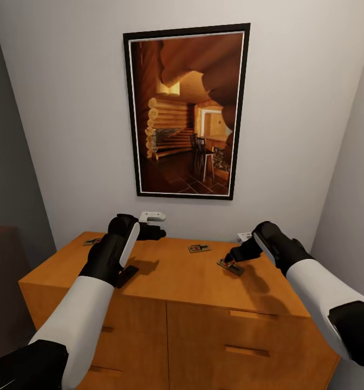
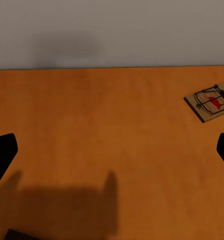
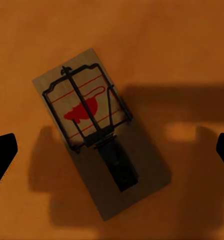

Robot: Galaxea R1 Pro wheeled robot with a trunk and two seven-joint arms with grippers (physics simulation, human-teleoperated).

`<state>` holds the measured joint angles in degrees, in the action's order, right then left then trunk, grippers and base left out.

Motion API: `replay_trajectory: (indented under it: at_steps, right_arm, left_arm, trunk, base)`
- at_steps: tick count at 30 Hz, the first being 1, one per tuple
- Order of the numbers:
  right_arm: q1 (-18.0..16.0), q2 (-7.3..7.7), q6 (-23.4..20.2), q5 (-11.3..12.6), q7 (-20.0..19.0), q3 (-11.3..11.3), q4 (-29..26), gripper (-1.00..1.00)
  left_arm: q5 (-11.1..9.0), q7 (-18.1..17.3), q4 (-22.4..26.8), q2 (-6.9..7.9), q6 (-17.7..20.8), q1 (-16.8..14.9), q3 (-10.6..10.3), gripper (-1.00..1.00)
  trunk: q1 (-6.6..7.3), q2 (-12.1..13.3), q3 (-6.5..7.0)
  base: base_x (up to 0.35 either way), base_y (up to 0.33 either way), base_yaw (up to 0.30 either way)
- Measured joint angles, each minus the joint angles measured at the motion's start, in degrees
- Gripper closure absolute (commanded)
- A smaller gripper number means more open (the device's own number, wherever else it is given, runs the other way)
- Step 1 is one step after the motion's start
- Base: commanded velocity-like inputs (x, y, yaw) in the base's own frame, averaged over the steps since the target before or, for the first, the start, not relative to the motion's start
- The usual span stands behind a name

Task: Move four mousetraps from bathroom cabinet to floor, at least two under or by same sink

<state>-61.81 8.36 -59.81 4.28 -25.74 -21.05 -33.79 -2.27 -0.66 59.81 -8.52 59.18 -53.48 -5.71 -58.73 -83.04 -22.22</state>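
The cabinet (image 1: 171, 271) stands against a pale wall, below a framed picture (image 1: 186, 112) of a log-house interior, and the mousetraps lie flat on its orange-brown top. One mousetrap (image 1: 230, 266) lies near the right edge of the top, directly beneath the right hand (image 1: 232, 259), whose dark fingertips hang just above it; whether they touch it cannot be told. In the right wrist view that same trap (image 3: 99, 145) lies between the two fingertips (image 3: 2, 155), which stand far apart at the sides of the frame, so the hand is spread wide and holds nothing; the trap shows a wire frame, a red mark and a dark bar on its wooden base. A second trap (image 1: 199, 248) lies near the middle of the top, toward the back edge. A third trap (image 1: 92, 241) lies at the back left corner, partly hidden behind the left arm. The left hand (image 1: 155, 233) hovers over the back part of the top, left of the middle trap, with nothing in it. In the left wrist view its fingertips (image 2: 3, 155) are also wide apart over bare wood, and a trap (image 2: 212, 101) lies off to one side near the wall. The small white piece at the top of the left hand is part of the hand itself. The cabinet's drawer fronts with thin bar handles (image 1: 247, 351) face the robot.
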Motion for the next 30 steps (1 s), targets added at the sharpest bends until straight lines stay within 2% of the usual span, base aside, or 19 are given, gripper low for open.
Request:
replay_trajectory:
  at_steps: [30]
  right_arm:
    - [0.0,-0.35,0.0,-0.4,0.3,-0.3,-0.1,-1.00]
  left_arm:
    - [-0.1,0.0,-0.1,0.00,0.0,0.0,0.0,-1.00]
  trunk:
    - [0.00,0.0,0.00]
  base:
    - [0.000,0.000,0.000]
